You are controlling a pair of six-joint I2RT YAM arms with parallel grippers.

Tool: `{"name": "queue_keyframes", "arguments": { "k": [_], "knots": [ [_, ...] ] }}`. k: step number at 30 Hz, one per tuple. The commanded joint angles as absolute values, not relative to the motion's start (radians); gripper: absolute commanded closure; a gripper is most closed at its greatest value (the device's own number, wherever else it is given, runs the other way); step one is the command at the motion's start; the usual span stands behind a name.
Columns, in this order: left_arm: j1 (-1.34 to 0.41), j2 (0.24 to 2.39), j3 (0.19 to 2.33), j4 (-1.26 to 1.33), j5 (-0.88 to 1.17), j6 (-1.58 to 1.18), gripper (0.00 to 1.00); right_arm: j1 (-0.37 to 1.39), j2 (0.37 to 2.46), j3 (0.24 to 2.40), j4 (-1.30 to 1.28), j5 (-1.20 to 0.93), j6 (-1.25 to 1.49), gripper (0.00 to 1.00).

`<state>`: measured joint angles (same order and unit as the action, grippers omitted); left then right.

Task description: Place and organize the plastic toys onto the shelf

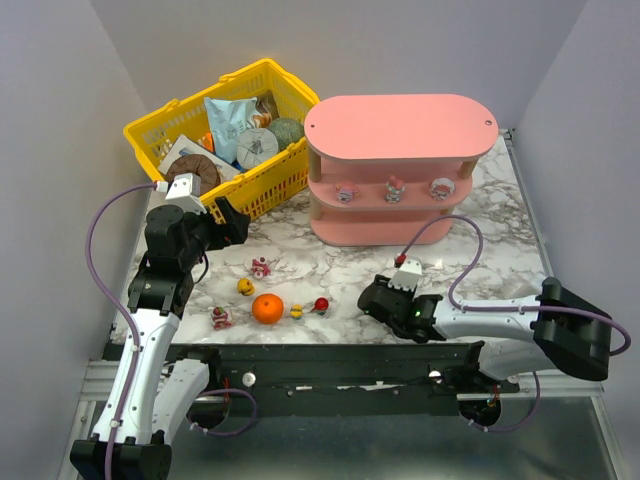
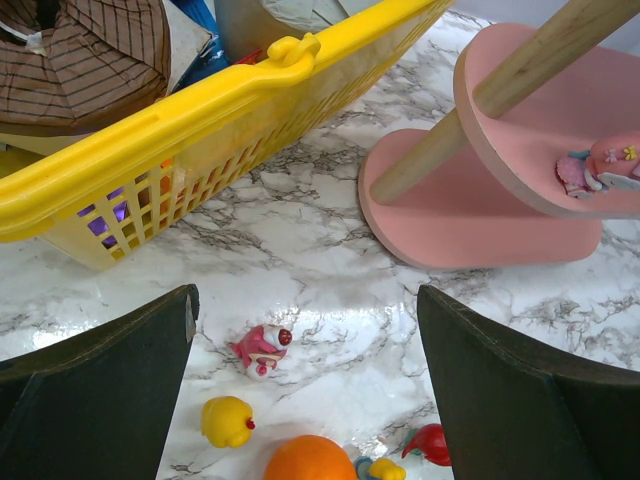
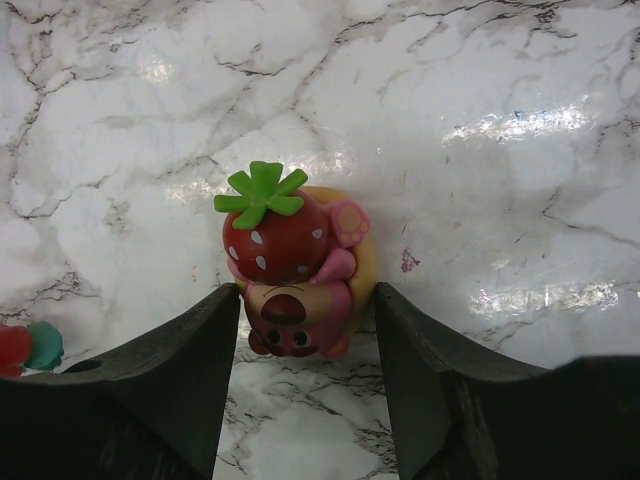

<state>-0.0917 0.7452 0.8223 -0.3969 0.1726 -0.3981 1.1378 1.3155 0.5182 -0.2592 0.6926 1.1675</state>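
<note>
The pink shelf (image 1: 400,125) stands at the back right, with three toys on its middle tier (image 1: 394,189). Several toys lie on the marble left of centre: a pink one (image 1: 260,267), a yellow one (image 1: 245,287), another pink one (image 1: 221,318), a yellow-blue one (image 1: 296,311) and a red one (image 1: 321,303). My right gripper (image 1: 368,296) is low on the table; in its wrist view its fingers (image 3: 180,380) press both sides of a strawberry bear toy (image 3: 280,245). My left gripper (image 2: 305,310) is open and empty above the pink toy (image 2: 262,348).
An orange ball (image 1: 267,309) sits among the loose toys. A yellow mesh basket (image 1: 170,115) full of packaged goods stands at the back left, close to my left gripper. Grey walls enclose the table on three sides.
</note>
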Motion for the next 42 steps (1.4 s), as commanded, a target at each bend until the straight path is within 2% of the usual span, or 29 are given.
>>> {"name": "queue_keyframes", "arguments": {
  "k": [1,7,11,16,22,32,42],
  "knots": [
    [-0.084,0.735,0.813,-0.380,0.195,-0.400,0.01,1.144,1.307,0.485,-0.308,0.695,1.216,0.38],
    [-0.084,0.736,0.815,-0.382,0.198,-0.400,0.01,1.144,1.281,0.468,-0.310,0.776,1.224,0.53],
    [-0.084,0.736,0.815,-0.380,0.199,-0.400,0.01,1.102,1.230,0.472,-0.311,0.833,1.192,0.57],
    [-0.084,0.735,0.813,-0.379,0.202,-0.402,0.01,0.974,1.135,0.460,-0.258,0.868,1.076,0.58],
    [-0.084,0.732,0.813,-0.379,0.202,-0.402,0.01,0.792,1.068,0.416,-0.072,0.792,0.930,0.57],
    [-0.084,0.732,0.813,-0.379,0.202,-0.402,0.01,0.572,1.120,0.426,0.106,0.669,0.891,0.56],
    [-0.084,0.738,0.815,-0.377,0.199,-0.399,0.01,0.492,1.213,0.433,0.224,0.597,0.884,0.55]
  ]
}}
